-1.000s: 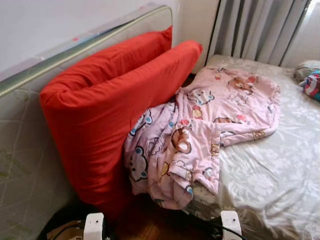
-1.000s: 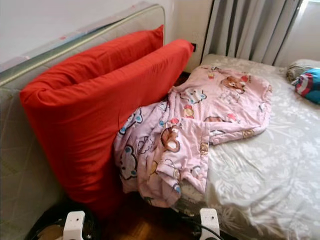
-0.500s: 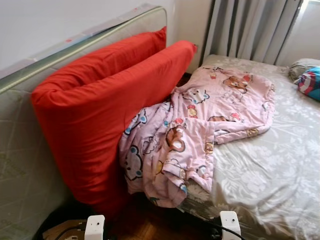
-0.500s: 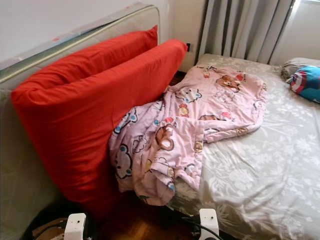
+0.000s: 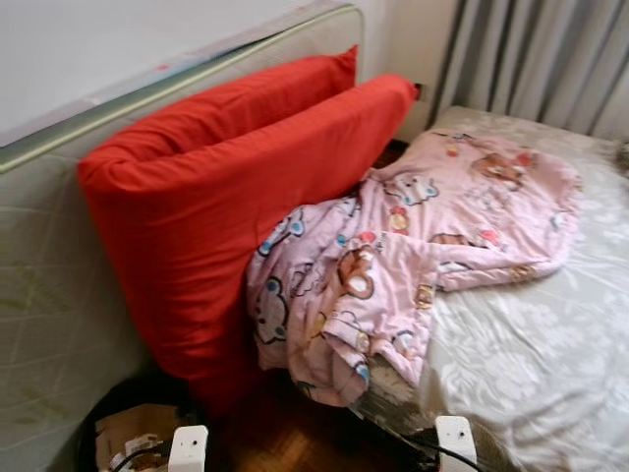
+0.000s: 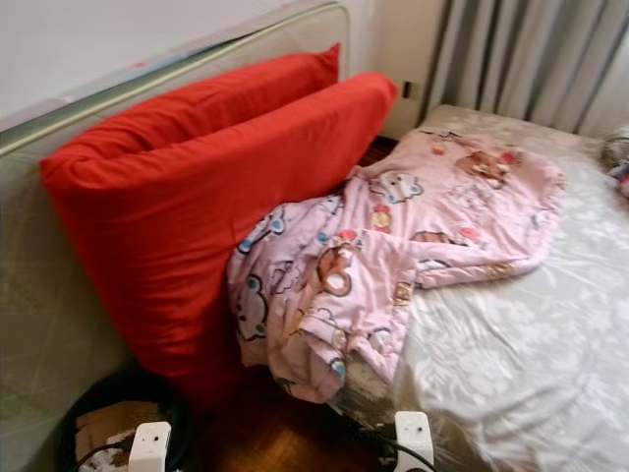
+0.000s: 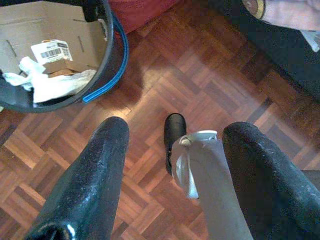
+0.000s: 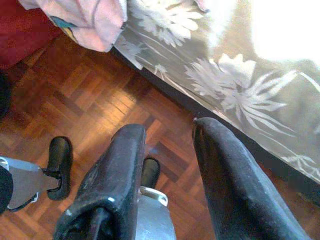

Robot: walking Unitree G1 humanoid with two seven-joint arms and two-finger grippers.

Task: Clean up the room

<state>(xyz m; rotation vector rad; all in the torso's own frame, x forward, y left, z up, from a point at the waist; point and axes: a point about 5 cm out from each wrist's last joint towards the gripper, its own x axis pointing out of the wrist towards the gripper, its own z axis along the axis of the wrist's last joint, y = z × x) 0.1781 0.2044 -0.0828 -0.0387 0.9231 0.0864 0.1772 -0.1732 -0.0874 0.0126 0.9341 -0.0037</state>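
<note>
Pink cartoon blanket (image 5: 413, 246) is the obvious mess here: it's bunched up on the near-left corner of the bed (image 5: 550, 364), with one end hanging over the edge toward the parquet floor (image 7: 200, 75) and pressing against the red folded mattress.

Going left to right: a bare mattress (image 5: 49, 295) stands on edge against the wall, then one big red folded mattress leans on it, then the blanket, then the grey floral sheet on the bed, with curtains (image 5: 550, 59) behind. Down at floor level on the left there's a black bin (image 7: 60, 55) holding flattened cardboard and some white crumpled paper.

What could go wrong, my guess: the blanket is touching the red folded mattress, so tugging it could drag or tip the mattress, and that one sits right over the bin. The hanging end could also slide the rest of the way onto the floor if it's grabbed from the far side. And the blanket is floppy, so a pinch on one fold would probably lift just a corner.

Left gripper (image 7: 172, 150) hangs low over the parquet next to the bin, jaws spread wide, nothing between them. Right gripper (image 8: 167, 150) hangs by the bed's edge, just under the dangling blanket end, jaws parted a moderate amount, also holding and touching nothing.
</note>
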